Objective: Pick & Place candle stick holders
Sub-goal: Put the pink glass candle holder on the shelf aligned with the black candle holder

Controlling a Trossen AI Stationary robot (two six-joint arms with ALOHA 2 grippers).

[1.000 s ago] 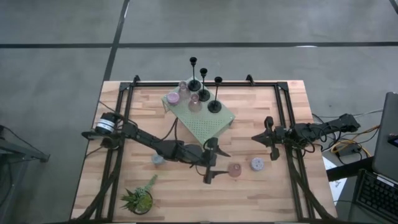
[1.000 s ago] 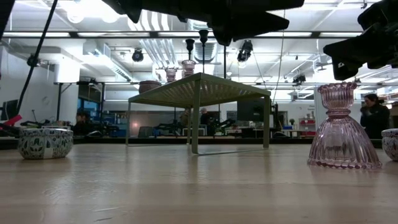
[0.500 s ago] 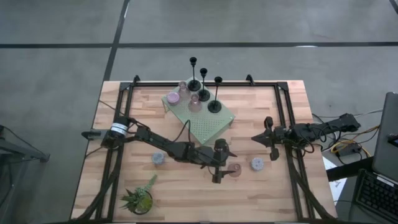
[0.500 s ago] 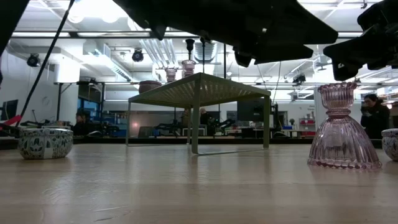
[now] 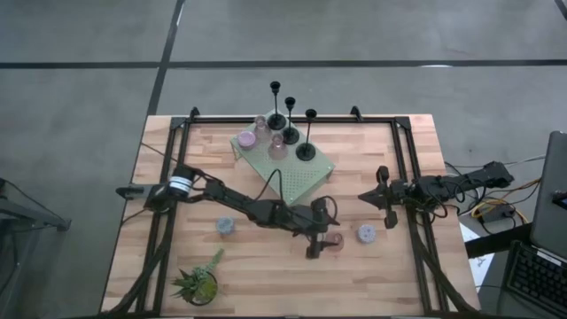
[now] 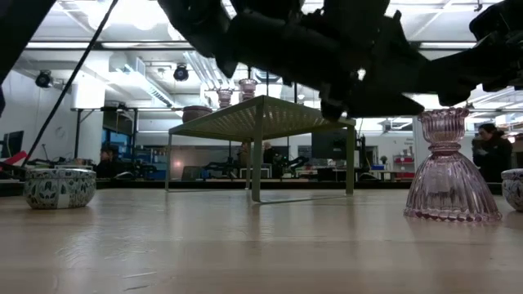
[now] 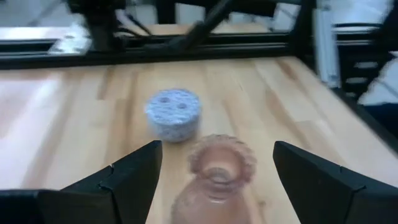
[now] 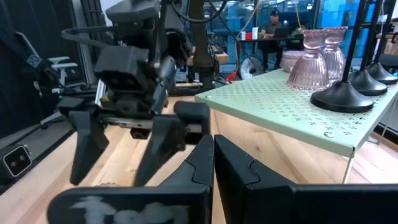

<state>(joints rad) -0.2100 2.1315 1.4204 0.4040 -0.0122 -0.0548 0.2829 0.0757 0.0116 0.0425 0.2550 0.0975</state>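
While several holders are sitting on the green stand, the open left claw is straddling the pink holder; the right claw is waiting shut.

The left gripper hangs over the table with a ribbed holder between its spread fingers, a speckled cup just beyond that, toward the right gripper. Behind the left gripper stands the perforated stand, bearing three stemmed holders and more ribbed holders. Back along its arm lies another cup, with the potted plant nearer the table's front edge.
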